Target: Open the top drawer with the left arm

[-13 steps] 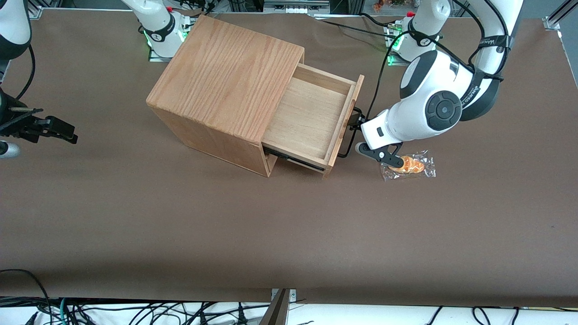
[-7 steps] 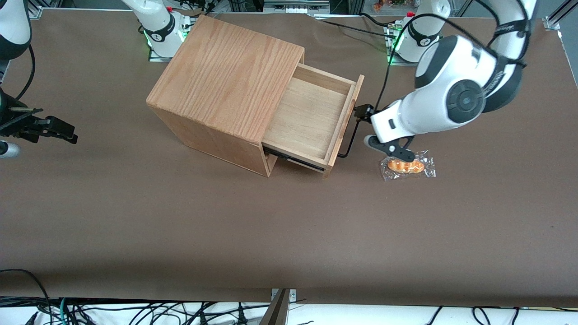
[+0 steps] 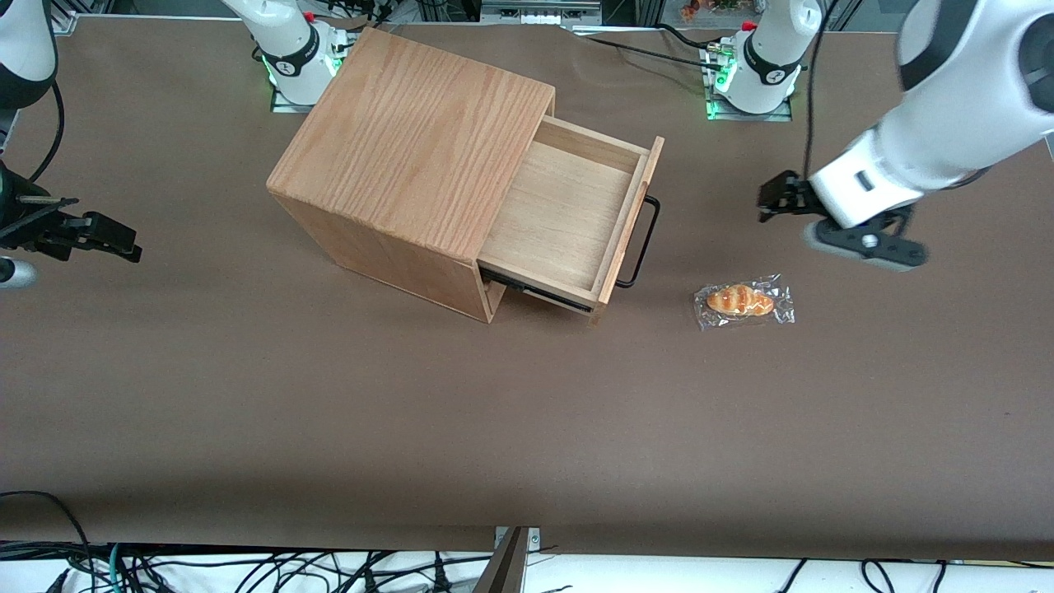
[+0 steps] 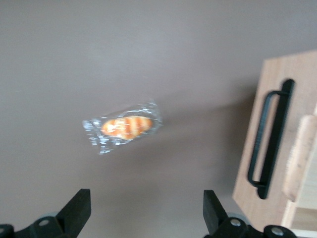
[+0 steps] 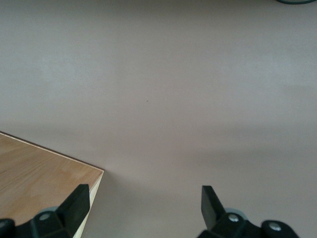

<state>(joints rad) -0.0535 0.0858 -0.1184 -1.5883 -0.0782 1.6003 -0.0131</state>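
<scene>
Withdrawn from handle (image 3: 641, 244), end effector (image 3: 772, 200) spread; top drawer (image 3: 576, 216) open.

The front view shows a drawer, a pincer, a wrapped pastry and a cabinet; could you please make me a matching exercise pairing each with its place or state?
Things:
1. top drawer
2. left arm's pincer
3. wrapped pastry
4. cabinet

Places or states:
A. lying flat on the table, nearer to the front camera than the pincer
B. pulled out, nothing inside
C. open, holding nothing, above the table, apart from the handle
D. standing on the table, angled to its edges

Pairs: 1-B, 2-C, 3-A, 4-D
</scene>
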